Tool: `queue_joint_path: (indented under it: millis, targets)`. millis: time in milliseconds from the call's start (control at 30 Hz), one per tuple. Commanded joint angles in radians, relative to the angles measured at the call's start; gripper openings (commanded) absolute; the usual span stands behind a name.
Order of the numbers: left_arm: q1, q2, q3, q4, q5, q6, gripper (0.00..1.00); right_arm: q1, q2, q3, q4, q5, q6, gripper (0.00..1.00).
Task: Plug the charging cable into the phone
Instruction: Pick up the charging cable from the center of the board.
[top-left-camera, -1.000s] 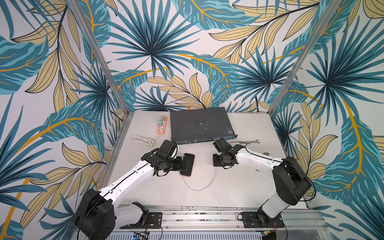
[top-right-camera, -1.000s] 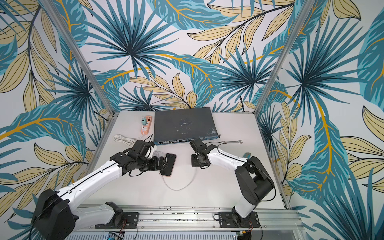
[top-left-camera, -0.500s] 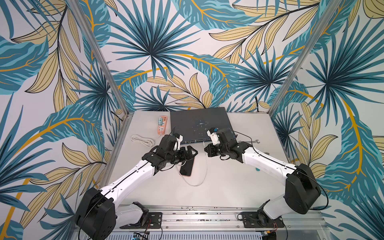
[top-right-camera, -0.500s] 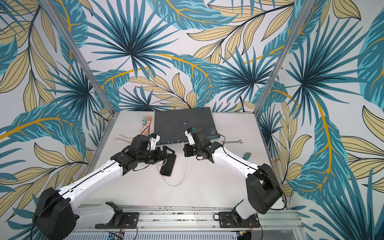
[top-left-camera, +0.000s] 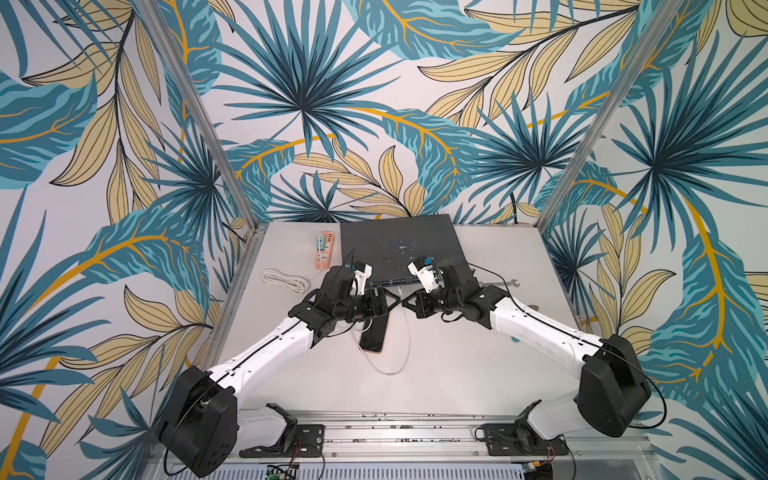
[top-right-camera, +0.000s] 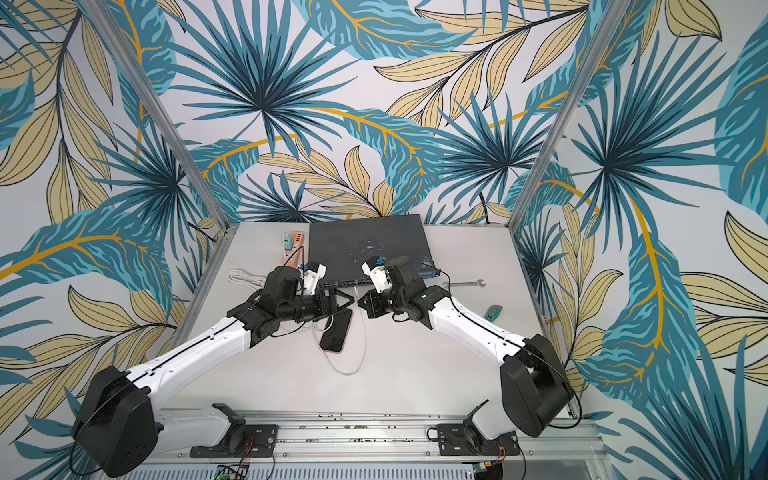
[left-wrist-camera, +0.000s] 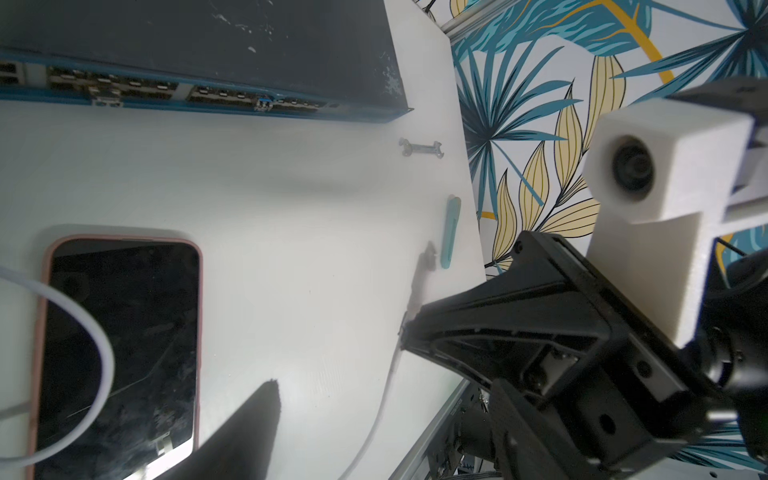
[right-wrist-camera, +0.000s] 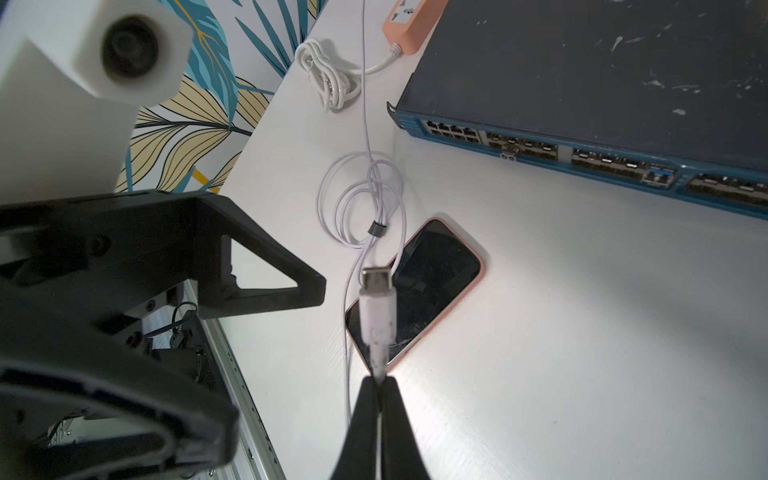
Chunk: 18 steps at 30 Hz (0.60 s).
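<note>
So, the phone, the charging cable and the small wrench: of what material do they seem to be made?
The phone: glossy black glass front, it mirrors light; pinkish rim, maybe a soft case, cannot tell. The charging cable: matte white plastic sheath with a bare silvery metal plug tip. The wrench: dull grey metal, probably steel.

The bench (top-left-camera: 457, 374), a matt white surface, is enclosed on three sides by walls (top-left-camera: 374, 124) papered with large teal and pale-yellow palm leaves. The corners are marked by slanting aluminium posts (top-left-camera: 201, 116). A metal rail (top-left-camera: 395, 428) is fixed along the near edge. Soft, even light is cast throughout.
</note>
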<state>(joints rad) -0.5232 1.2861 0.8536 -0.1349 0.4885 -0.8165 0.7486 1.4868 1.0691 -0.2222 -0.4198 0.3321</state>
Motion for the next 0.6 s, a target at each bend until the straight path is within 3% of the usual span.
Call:
queue_joint_path:
  millis: [0,567]
  targets:
    - [-0.002,0.006,0.025,0.058,0.02,0.01,0.78,0.002,-0.016,-0.015,-0.015,-0.035,-0.021,0.0]
    - [-0.002,0.087,0.092,0.059,0.052,0.031,0.53,0.027,-0.009,-0.001,-0.047,-0.08,-0.033,0.0]
